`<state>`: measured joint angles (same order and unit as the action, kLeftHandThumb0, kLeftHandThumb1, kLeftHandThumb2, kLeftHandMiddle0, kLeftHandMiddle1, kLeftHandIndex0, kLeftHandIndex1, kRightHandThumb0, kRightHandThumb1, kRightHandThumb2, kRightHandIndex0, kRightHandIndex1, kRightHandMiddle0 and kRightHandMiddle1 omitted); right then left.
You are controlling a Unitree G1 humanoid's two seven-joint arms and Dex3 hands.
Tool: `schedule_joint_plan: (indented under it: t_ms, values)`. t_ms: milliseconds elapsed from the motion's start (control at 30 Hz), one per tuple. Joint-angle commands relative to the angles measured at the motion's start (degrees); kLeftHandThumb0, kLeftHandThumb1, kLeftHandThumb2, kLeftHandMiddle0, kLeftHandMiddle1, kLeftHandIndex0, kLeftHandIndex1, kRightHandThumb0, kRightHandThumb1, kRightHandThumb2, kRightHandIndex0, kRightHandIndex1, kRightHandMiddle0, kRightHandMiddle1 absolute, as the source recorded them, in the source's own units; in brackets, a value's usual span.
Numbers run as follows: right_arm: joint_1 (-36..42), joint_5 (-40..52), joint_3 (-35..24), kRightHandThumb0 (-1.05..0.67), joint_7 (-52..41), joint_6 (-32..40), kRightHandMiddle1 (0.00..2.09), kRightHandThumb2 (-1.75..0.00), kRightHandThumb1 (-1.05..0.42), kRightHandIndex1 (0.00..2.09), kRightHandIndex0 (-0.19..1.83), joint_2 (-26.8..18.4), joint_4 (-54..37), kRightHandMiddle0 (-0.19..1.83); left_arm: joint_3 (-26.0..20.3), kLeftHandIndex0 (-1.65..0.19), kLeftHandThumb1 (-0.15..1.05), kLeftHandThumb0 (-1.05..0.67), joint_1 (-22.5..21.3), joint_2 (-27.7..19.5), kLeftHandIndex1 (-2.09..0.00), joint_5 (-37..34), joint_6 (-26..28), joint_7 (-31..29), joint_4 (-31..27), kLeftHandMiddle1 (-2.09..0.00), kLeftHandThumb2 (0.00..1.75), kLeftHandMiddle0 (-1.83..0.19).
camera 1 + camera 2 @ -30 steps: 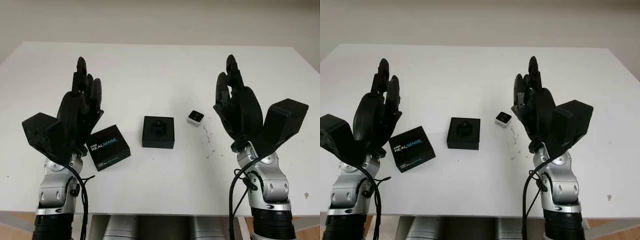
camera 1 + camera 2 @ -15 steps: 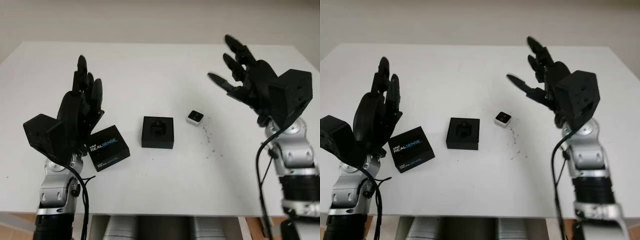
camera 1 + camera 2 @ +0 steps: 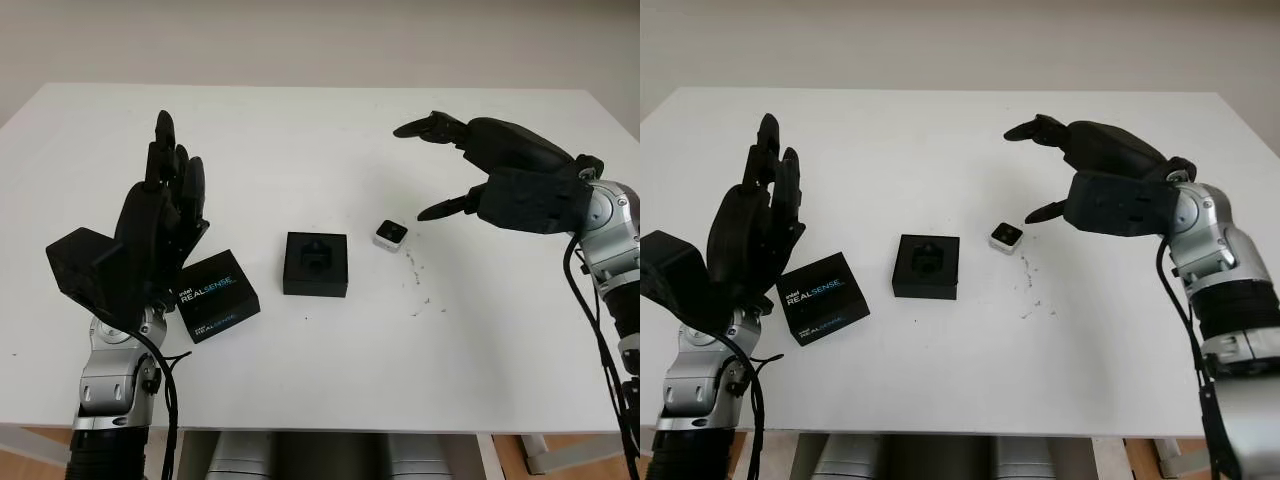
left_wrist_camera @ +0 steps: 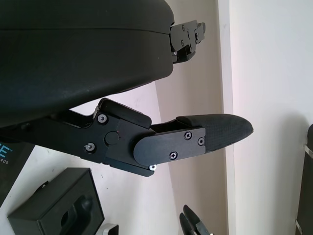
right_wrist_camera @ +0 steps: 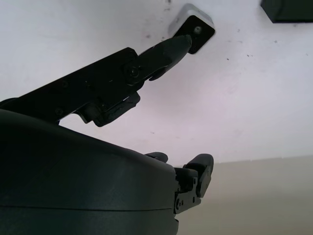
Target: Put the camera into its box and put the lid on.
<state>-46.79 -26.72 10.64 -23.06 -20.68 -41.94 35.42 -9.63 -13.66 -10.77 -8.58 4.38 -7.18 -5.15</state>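
The small silver camera (image 3: 390,235) with a black face lies on the white table (image 3: 300,130), just right of the open black box (image 3: 316,264). The black lid (image 3: 215,296), printed REALSENSE, lies flat to the left of the box. My right hand (image 3: 415,172) is open and hovers palm sideways above and to the right of the camera, not touching it. In the right wrist view its thumb (image 5: 161,51) points toward the camera (image 5: 195,24). My left hand (image 3: 172,160) is open and held upright above the lid's left edge.
A few dark specks (image 3: 418,285) mark the table to the right of the box. The table's front edge (image 3: 320,425) runs close to both arms.
My right hand has swung from upright near the front right to pointing left with its palm sideways, still to the right of and beyond the camera. The left hand, box, lid and camera have stayed put.
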Motion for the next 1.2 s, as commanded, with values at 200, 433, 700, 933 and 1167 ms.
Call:
schedule_joint_plan:
  t_ms: [200,433,700,933,1167]
  values:
    - [-4.2,-5.1,4.6,-0.30,0.1,-7.6,0.15,-0.05,-0.79,0.09,0.28,-2.0,3.3,0.34,-0.2,0.19,1.05,-0.76,-0.1,-0.4,0.00,0.1,0.2,0.0,-0.1,0.00,0.57,0.19]
    - [-6.4,-11.0,8.2,-0.29,7.2,-14.6,0.12,-0.05,-0.78,0.11,0.37,-1.2,8.7,0.43,-0.3,0.19,1.05,-0.76,-0.1,-0.2,0.00,-0.2,0.3,0.0,-0.1,0.00,0.56,0.19]
    - [-8.9,-16.6,13.1,-0.32,16.4,-18.0,0.10,-0.06,-0.79,0.10,0.41,1.4,16.1,0.46,-0.3,0.19,1.05,-0.76,0.0,0.0,0.00,-0.5,0.8,0.1,-0.4,0.00,0.56,0.19]
    - [-10.7,-22.3,17.7,-0.37,24.0,-17.2,0.10,-0.06,-0.80,0.04,0.30,3.3,21.0,0.50,-0.2,0.19,1.05,-0.76,0.0,0.0,0.00,-0.3,0.5,0.4,-0.5,0.00,0.57,0.19]
    - [-12.0,-25.1,20.9,-0.39,28.6,-16.7,0.09,-0.06,-0.81,0.04,0.28,4.8,24.8,0.53,-0.2,0.19,1.05,-0.76,0.2,0.0,0.00,-0.3,0.5,0.5,-0.6,0.00,0.56,0.19]
